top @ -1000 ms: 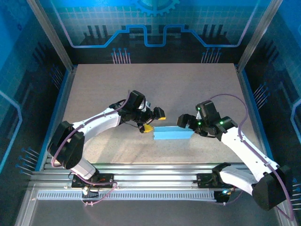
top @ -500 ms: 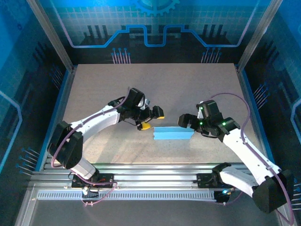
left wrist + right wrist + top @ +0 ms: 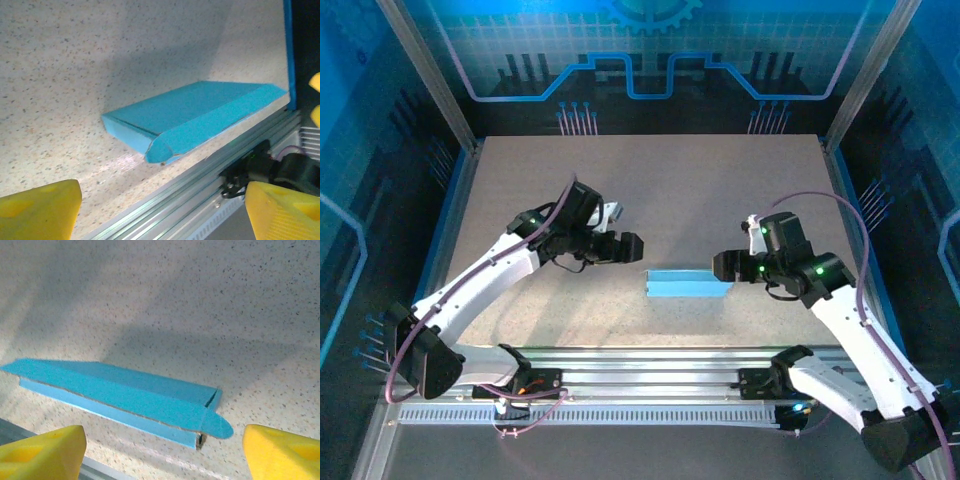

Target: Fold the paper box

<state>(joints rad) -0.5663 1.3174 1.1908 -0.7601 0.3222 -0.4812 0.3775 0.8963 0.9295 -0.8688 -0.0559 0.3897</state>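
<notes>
Bench (image 3: 720, 190): speckled beige, carries the box.
Paper box (image 3: 687, 283): light blue, partly folded, front flap still untucked, lying nr bench's near edge, btwn the two arms; rounded tab (image 3: 217, 425) sticks out at one end.
Left fingers (image 3: 40, 207): yellow tips spread wide, nothing btwn them; near box's L end, not touching.
Right fingers (image 3: 42, 450): spread wide too, empty; close by box's R end, apart from it.

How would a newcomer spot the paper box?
Start at the speckled beige table and go toward its near edge, just ahead of the aluminium rails. The paper box sits there, about midway across. It is the one light blue item on the surface: a low, partly folded rectangle with a rounded tab at one end.
</notes>
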